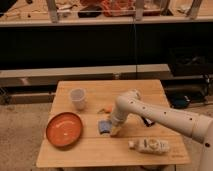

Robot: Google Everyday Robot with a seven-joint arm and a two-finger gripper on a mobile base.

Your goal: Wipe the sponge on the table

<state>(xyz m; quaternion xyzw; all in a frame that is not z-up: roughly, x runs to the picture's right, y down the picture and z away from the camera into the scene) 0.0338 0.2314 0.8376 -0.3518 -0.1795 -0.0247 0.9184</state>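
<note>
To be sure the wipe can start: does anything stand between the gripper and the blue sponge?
Nothing visible does. The gripper is low at the table, right beside the sponge; the orange plate and the bottle lie off to the sides.

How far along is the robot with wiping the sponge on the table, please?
Done: the approach, since the gripper sits low over the table beside the blue sponge. In hand: taking hold of the sponge; whether it is gripped is unclear. Left: wiping across the table, it seems.

We see a lab or workshop: cluttered rack shelf [100, 19], long grey bench [60, 76], robot gripper [115, 131] down at mid-table [150, 91].
</note>
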